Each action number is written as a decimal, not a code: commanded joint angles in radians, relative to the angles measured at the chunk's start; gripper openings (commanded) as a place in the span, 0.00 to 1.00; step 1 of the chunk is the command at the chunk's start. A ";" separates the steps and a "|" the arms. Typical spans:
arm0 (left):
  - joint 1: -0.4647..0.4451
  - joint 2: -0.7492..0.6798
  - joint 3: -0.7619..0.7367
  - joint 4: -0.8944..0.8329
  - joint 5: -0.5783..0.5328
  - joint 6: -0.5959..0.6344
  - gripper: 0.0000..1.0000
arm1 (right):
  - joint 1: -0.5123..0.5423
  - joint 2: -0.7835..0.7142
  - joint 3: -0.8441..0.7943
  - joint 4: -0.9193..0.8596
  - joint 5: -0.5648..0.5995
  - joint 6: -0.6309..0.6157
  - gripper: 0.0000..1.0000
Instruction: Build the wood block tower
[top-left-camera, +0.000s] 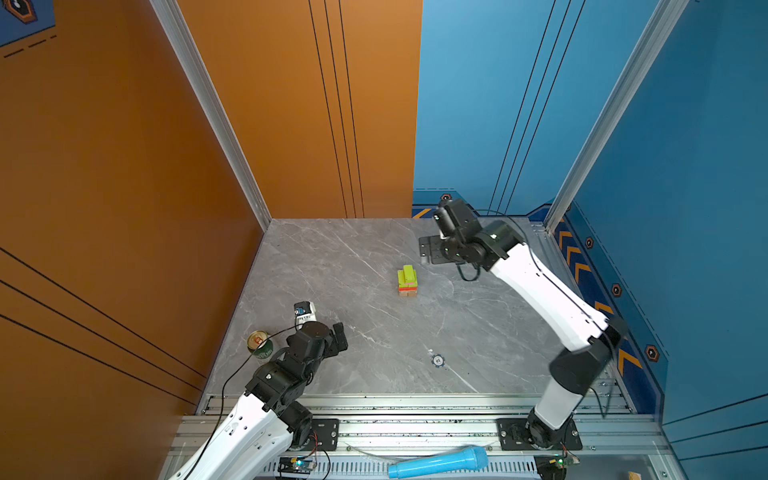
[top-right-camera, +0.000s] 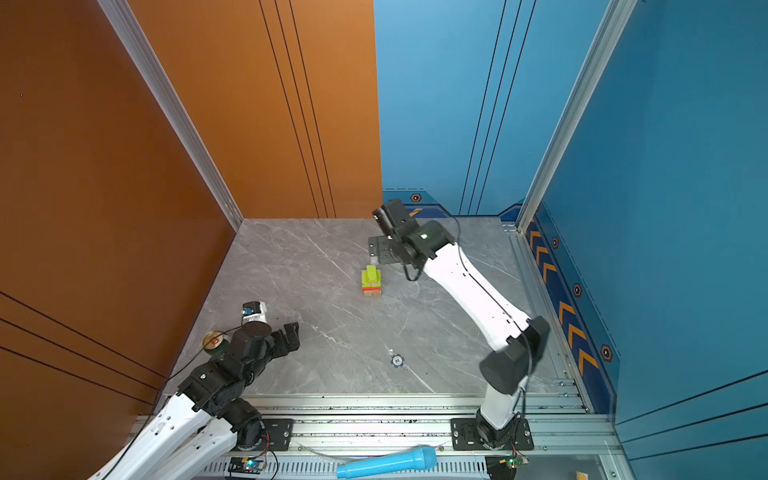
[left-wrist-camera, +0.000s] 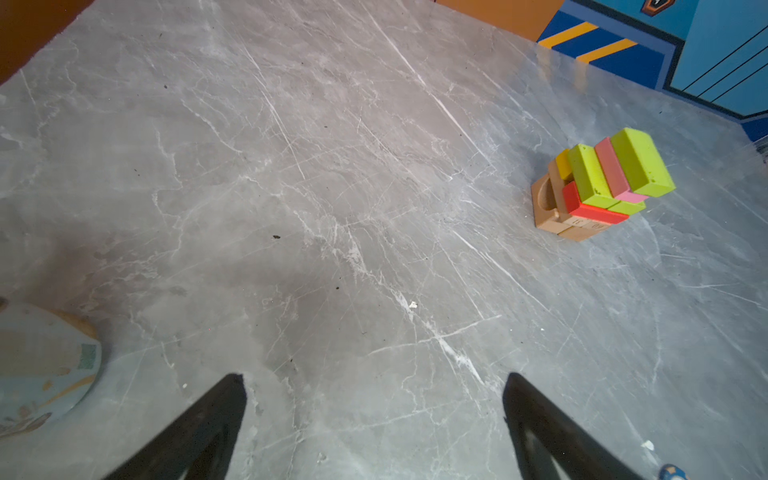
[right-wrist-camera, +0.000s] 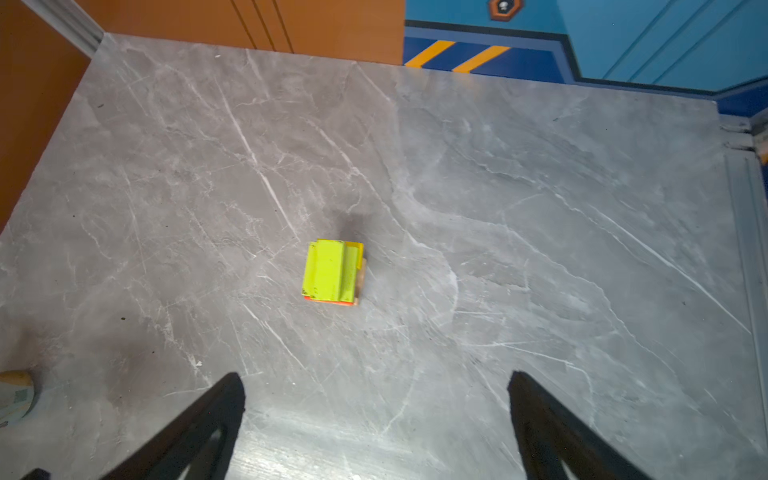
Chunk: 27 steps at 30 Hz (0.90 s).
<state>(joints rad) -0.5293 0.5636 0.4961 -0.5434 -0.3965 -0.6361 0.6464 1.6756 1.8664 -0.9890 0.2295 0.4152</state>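
Tower (left-wrist-camera: 598, 187): tan base, red, yellow, pink, lime-green top; grey marbled table (top-left-camera: 353, 291).

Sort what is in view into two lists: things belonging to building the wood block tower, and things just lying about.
Belongs to the job:
- tower, lime green on top, tan at the base
- left gripper and right gripper, both open and empty

Just lying about:
- green drink can
- round blue-white token
- light blue microphone-shaped object
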 joint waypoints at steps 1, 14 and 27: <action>-0.002 0.007 0.052 -0.021 -0.024 0.011 0.98 | -0.078 -0.156 -0.271 0.099 -0.028 0.008 1.00; -0.029 0.194 -0.008 0.278 -0.178 0.261 0.98 | -0.392 -0.718 -0.894 0.274 0.055 0.000 1.00; 0.172 0.368 -0.078 0.666 -0.272 0.485 0.98 | -0.474 -0.709 -1.155 0.552 0.057 -0.021 1.00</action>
<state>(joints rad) -0.4015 0.9131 0.4541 -0.0006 -0.6445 -0.2153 0.1780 0.9470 0.7582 -0.5545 0.2745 0.4145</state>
